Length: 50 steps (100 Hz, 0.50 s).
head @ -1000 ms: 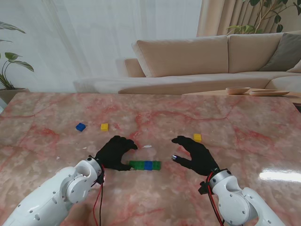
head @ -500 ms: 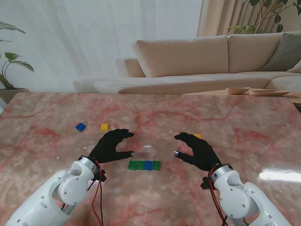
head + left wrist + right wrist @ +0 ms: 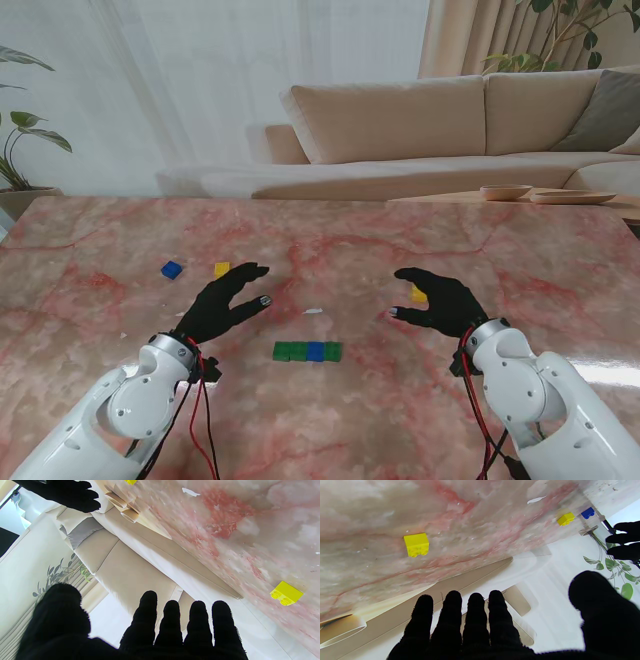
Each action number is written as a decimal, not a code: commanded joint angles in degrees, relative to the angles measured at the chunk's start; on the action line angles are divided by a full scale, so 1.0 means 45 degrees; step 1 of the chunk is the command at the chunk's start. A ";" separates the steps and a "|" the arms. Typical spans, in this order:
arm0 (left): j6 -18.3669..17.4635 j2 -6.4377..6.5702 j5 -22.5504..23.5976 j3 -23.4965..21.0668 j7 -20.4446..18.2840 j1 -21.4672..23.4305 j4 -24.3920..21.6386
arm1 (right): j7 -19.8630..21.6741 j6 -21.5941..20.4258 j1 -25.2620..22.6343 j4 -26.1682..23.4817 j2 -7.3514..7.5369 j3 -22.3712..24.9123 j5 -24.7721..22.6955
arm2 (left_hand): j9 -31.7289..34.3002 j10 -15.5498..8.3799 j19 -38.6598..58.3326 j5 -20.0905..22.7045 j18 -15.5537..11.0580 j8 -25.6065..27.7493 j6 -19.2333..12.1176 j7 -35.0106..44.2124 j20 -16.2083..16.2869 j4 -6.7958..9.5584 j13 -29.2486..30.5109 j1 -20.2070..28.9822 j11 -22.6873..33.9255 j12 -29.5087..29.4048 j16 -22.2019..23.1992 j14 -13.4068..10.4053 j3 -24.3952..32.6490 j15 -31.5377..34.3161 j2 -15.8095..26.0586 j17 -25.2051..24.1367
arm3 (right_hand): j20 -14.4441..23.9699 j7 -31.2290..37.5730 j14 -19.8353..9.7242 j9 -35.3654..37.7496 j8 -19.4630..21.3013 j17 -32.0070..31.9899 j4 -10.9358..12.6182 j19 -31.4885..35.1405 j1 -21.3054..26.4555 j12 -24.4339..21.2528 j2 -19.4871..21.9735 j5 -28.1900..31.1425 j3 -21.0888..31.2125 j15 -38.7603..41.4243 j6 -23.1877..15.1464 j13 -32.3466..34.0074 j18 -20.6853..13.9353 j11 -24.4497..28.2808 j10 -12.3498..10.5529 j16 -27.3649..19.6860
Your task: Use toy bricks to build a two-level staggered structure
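A flat row of green, blue and green bricks (image 3: 307,351) lies on the marble table, between my two hands and a little nearer to me. My left hand (image 3: 222,301) hovers open, left of the row, holding nothing. A yellow brick (image 3: 221,269) (image 3: 286,596) and a blue brick (image 3: 172,269) lie just beyond it. On the right side my right hand (image 3: 438,301) is open and empty too. Its fingers partly cover a second yellow brick (image 3: 418,293) (image 3: 416,544) in the stand view.
The pink marble table (image 3: 320,240) ends at its far edge before a beige sofa (image 3: 440,130). A small white scrap (image 3: 313,311) lies beyond the brick row. Wooden dishes (image 3: 545,193) sit on a side table at the far right.
The left hand has lifted, and both hands have drawn away from the brick row, the left hand going left and farther, the right hand going right and farther. The brick row has stayed put.
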 commanded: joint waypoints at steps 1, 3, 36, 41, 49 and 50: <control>-0.0080 -0.0009 -0.0020 -0.0092 -0.0141 0.0177 -0.0219 | 0.0350 0.0192 0.0279 0.0057 0.0130 0.0150 -0.0076 | 0.0091 -0.0057 0.0422 -0.0036 -0.0082 -0.0141 -0.0496 -0.0313 0.0150 0.0319 0.0189 -0.0414 -0.0333 -0.0163 -0.0217 0.0094 -0.0513 -0.0344 0.0512 -0.0235 | 0.0189 -0.0353 -0.0283 -0.0195 0.0118 -0.0007 -0.0519 0.0241 0.0300 0.0426 -0.0422 -0.0657 0.0154 0.0221 0.0211 0.0186 -0.0008 0.0365 -0.0040 0.0376; -0.0125 0.0000 -0.0063 -0.0134 -0.0203 0.0192 -0.0247 | 0.0452 0.0216 0.0353 0.0089 0.0149 0.0166 -0.0111 | 0.0111 -0.0062 0.0421 -0.0023 -0.0078 -0.0150 -0.0514 -0.0345 0.0142 0.0321 0.0194 -0.0421 -0.0349 -0.0174 -0.0224 0.0082 -0.0531 -0.0348 0.0516 -0.0243 | 0.0205 -0.0372 -0.0293 -0.0233 0.0117 -0.0015 -0.0538 0.0260 0.0365 0.0529 -0.0493 -0.0674 0.0102 0.0283 0.0228 0.0188 -0.0012 0.0466 -0.0042 0.0436; -0.0033 0.0084 -0.0326 -0.0673 -0.0706 0.0611 -0.0762 | 0.1384 0.0040 0.1718 0.1345 0.0422 0.0079 -0.1343 | -0.0063 -0.0087 -0.0205 0.0097 0.0062 -0.0163 -0.0616 -0.0727 -0.0290 0.0299 -0.0035 -0.0285 -0.0584 -0.0256 -0.0344 -0.0096 -0.0795 -0.0518 0.0646 -0.0271 | 0.0711 -0.0423 -0.0379 -0.0987 0.0279 -0.0078 -0.0758 0.0806 0.2032 0.2940 -0.2523 -0.0938 -0.1033 0.2751 0.0676 -0.0448 -0.0206 0.3008 0.0024 0.1853; -0.0047 0.0082 -0.0291 -0.0704 -0.0675 0.0624 -0.0758 | 0.1343 -0.0050 0.1954 0.1666 0.0446 -0.0037 -0.1590 | -0.0049 -0.0088 -0.0212 0.0130 0.0057 -0.0135 -0.0623 -0.0711 -0.0298 0.0299 -0.0020 -0.0260 -0.0585 -0.0253 -0.0341 -0.0115 -0.0805 -0.0525 0.0626 -0.0263 | 0.0865 -0.0147 -0.0395 -0.0942 0.0424 -0.0004 -0.0783 0.1008 0.2226 0.3238 -0.2944 -0.0802 -0.1154 0.3242 0.0698 -0.0478 -0.0175 0.3456 0.0016 0.1994; -0.0037 0.0090 -0.0239 -0.0746 -0.0683 0.0645 -0.0764 | 0.1275 -0.0190 0.2326 0.2193 0.0483 -0.0253 -0.1888 | -0.0024 -0.0092 -0.0221 0.0189 0.0040 -0.0089 -0.0614 -0.0684 -0.0308 0.0302 -0.0015 -0.0212 -0.0580 -0.0244 -0.0335 -0.0116 -0.0808 -0.0543 0.0623 -0.0259 | 0.1168 0.0651 -0.0433 -0.0842 0.0908 0.0111 -0.0809 0.1422 0.2348 0.3674 -0.3415 -0.0810 -0.1188 0.3905 0.0704 -0.0481 -0.0132 0.4088 -0.0060 0.2150; -0.0035 0.0093 -0.0229 -0.0751 -0.0687 0.0649 -0.0768 | 0.1259 -0.0204 0.2370 0.2260 0.0486 -0.0282 -0.1919 | -0.0028 -0.0089 -0.0222 0.0180 0.0039 -0.0085 -0.0605 -0.0687 -0.0310 0.0302 -0.0018 -0.0207 -0.0582 -0.0243 -0.0334 -0.0121 -0.0809 -0.0546 0.0624 -0.0258 | 0.1205 0.0758 -0.0438 -0.0820 0.0974 0.0129 -0.0809 0.1471 0.2374 0.3714 -0.3422 -0.0796 -0.1183 0.3969 0.0696 -0.0465 -0.0132 0.4142 -0.0069 0.2164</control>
